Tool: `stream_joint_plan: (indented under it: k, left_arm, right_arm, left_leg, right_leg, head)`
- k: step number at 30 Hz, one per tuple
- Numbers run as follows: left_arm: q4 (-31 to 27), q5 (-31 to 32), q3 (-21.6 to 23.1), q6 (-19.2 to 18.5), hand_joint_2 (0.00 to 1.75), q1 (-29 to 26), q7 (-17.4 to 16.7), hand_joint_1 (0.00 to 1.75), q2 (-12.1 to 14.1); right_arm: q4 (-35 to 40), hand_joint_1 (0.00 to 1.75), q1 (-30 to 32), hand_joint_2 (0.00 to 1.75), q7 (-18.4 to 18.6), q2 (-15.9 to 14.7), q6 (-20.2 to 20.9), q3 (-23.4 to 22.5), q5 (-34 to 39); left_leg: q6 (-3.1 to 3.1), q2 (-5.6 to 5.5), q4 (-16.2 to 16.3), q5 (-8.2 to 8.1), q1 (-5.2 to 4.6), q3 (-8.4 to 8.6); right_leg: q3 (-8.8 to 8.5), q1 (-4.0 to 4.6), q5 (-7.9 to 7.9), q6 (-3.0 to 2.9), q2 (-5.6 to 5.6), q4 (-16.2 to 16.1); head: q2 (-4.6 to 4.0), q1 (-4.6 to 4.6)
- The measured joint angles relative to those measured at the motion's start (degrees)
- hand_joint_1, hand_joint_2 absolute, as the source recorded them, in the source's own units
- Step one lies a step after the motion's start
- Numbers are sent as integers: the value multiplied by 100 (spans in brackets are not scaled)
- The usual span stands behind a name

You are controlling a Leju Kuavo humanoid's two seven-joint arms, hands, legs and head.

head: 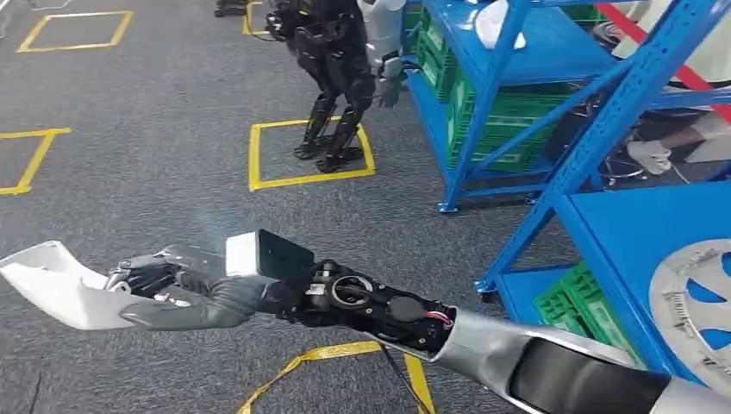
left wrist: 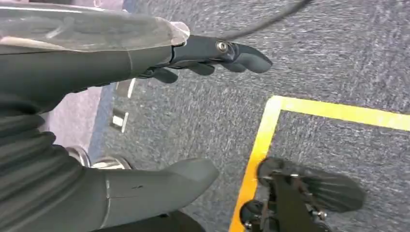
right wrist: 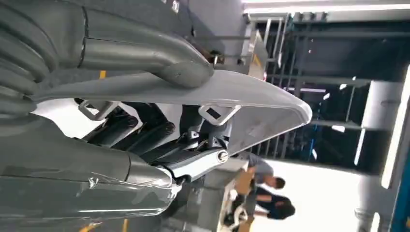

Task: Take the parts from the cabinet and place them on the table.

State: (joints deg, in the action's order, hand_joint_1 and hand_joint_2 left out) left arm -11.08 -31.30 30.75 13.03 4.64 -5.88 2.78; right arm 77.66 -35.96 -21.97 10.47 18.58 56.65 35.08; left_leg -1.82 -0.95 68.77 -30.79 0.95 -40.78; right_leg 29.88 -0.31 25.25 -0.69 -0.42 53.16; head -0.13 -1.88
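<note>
Gripping a white part point(head: 52, 289) in the right hand point(head: 185, 289), out at nine o'clock over the grey floor point(head: 155, 147).

Clamped between thumb point(right wrist: 145, 53) and dark fingers point(right wrist: 145, 133) in the right wrist view. Left hand point(left wrist: 145, 111) hanging with fingers apart, holding nothing. Blue cabinet point(head: 603, 95) at two o'clock; another robot point(head: 340, 69) at twelve.
</note>
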Motion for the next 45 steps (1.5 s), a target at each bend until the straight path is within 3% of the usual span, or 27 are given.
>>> stream_joint_plan:
  k: [2,3,5,6,7,9,11,13,16,18,20,21,22,25,27,29,31,33,34,36,37,38,39,42,43,44,45]
  left_arm:
    - [2,-7,9,0,175,-1,0,0,7]
    - [2,-11,11,2,175,-10,0,0,17]
    - [2,-20,13,17,175,-18,-2,0,50]
    - [0,-29,13,20,175,-5,-4,0,52]
    - [0,-35,15,20,175,17,-9,0,52]
    - [0,-77,15,26,175,15,-20,0,55]
    - [0,-125,15,35,175,7,-20,0,55]
    - [0,-160,15,44,175,5,-20,0,57]
    - [0,-197,15,98,175,16,-20,0,85]
    - [0,-197,15,138,175,11,-31,0,118]
    - [0,-190,15,166,175,11,-66,0,164]
    - [0,-190,15,182,175,13,-74,0,186]
    - [0,-188,15,210,175,16,-77,0,214]
    - [0,-188,15,282,175,15,-77,0,369]
    - [2,-188,17,335,175,-15,-77,0,468]
    - [2,-214,17,356,175,-7,-59,0,546]
    - [2,-254,17,376,175,34,-41,0,651]
    - [2,-300,17,380,175,30,-42,0,721]
    - [2,-322,17,383,175,28,-39,0,756]
    - [2,-356,17,398,175,12,-42,0,828]
    - [2,-361,17,398,175,16,-42,0,852]
    - [-2,-363,17,398,175,43,-42,0,854]
    - [-4,-367,17,400,175,43,-42,0,879]
    - [-4,-367,17,413,175,11,-101,0,881]
    - [-4,-365,17,415,175,15,-112,0,879]
    - [-4,-365,17,417,175,24,-118,0,881]
    - [-4,-367,17,422,175,23,-120,0,883]
  right_arm:
    - [0,175,5,175,2,-9,-11,0,-2]
    - [0,175,5,175,2,-9,-9,0,-2]
    - [0,175,2,175,2,-9,-9,0,-2]
    - [4,175,-3,175,2,-9,-7,0,-2]
    - [13,175,-5,175,0,-9,-4,-4,-2]
    - [15,175,-5,175,9,-11,4,-2,-2]
    - [15,175,-5,175,9,-9,26,2,0]
    - [31,175,-12,175,4,-11,26,0,7]
    - [33,175,9,175,4,-33,20,0,9]
    - [33,175,15,175,6,-48,15,0,9]
    - [35,175,13,175,4,-52,7,0,9]
    - [42,175,8,175,6,-55,4,0,9]
    - [48,175,2,175,6,-59,-2,0,11]
    - [55,175,7,175,4,-77,-18,-2,13]
    - [66,175,4,175,0,-76,-26,-2,15]
    - [68,175,-3,175,-13,-79,-20,-4,35]
    - [63,175,17,175,-18,-87,2,-4,37]
    - [63,175,46,175,-24,-103,20,-4,44]
    - [61,175,53,175,-26,-109,35,-4,44]
    - [63,175,49,175,-37,-109,44,-4,44]
    - [63,175,48,175,-44,-109,46,-4,46]
    - [63,175,44,175,-50,-109,48,-6,46]
    - [63,175,38,175,-46,-109,50,-7,46]
    - [63,175,33,175,-53,-109,61,-7,46]
    - [63,175,31,175,-53,-109,70,-7,46]
    - [66,175,23,175,-53,-109,76,-9,46]
    - [66,175,19,175,-55,-111,79,-9,46]
  left_leg:
    - [-40,37,388,-50,6,-192]
    - [-52,58,166,113,21,-71]
    - [-59,185,-892,591,45,507]
    - [-58,442,-1356,698,41,770]
    - [-5,451,-1416,669,-15,775]
    - [74,332,-1401,668,-17,745]
    - [154,224,-1418,680,-10,751]
    - [216,140,-1428,695,13,761]
    - [245,-22,-1426,697,-7,755]
    - [245,-161,-1424,698,-19,760]
    - [243,-310,-1421,698,-23,770]
    - [238,-380,-1421,701,-20,773]
    - [223,-419,-1420,707,-19,757]
    - [117,-565,-1426,740,11,702]
    - [44,-633,-1440,749,18,686]
    - [18,-135,-1021,436,-4,506]
    - [-35,14,11,-52,0,32]
    - [-72,37,482,-145,3,-184]
    - [-82,50,305,-6,14,-87]
    - [-90,143,-722,490,38,465]
    - [-92,314,-1210,669,37,733]
    - [-57,483,-1414,630,-35,822]
    - [24,372,-1427,663,-14,804]
    - [117,227,-1406,653,-16,775]
    - [162,190,-1428,667,11,797]
    - [186,143,-1428,669,14,797]
    - [208,109,-1428,671,14,796]
  right_leg:
    - [14,-2,10,-2,-132,9]
    - [14,-4,20,5,-189,15]
    - [2,-8,54,45,-288,44]
    - [-3,11,82,87,-325,78]
    - [22,56,115,125,-353,113]
    - [3,56,129,164,-419,116]
    - [-24,41,164,228,-506,126]
    - [127,-2,457,282,-137,517]
    - [802,-5,1042,304,-1,1942]
    - [865,-4,877,276,11,1971]
    - [490,0,351,206,67,1092]
    - [257,6,96,163,203,564]
    - [146,9,83,117,468,292]
    - [105,31,101,110,393,194]
    - [76,-12,47,49,287,95]
    - [44,-12,18,-6,176,50]
    - [50,1,20,-18,26,50]
    - [55,1,28,-24,-111,52]
    - [51,-1,35,-20,-164,52]
    - [35,-4,62,14,-260,73]
    - [26,-1,87,44,-303,92]
    - [41,66,118,89,-342,122]
    - [38,72,128,105,-382,130]
    - [4,68,159,167,-507,133]
    - [13,46,231,214,-415,193]
    - [109,27,412,235,-183,448]
    - [308,26,647,247,-72,880]
  head:
    - [0,13]
    - [0,20]
    - [0,28]
    - [-2,39]
    - [0,66]
    - [0,-26]
    - [0,-13]
    - [0,-41]
    - [0,-131]
    - [0,-146]
    - [0,-164]
    - [0,-171]
    - [0,-175]
    - [0,-153]
    - [0,-131]
    - [0,-40]
    - [0,11]
    - [0,28]
    - [0,35]
    - [0,41]
    - [0,50]
    - [0,74]
    - [0,18]
    - [0,-11]
    - [0,-26]
    - [0,-46]
    - [0,-81]
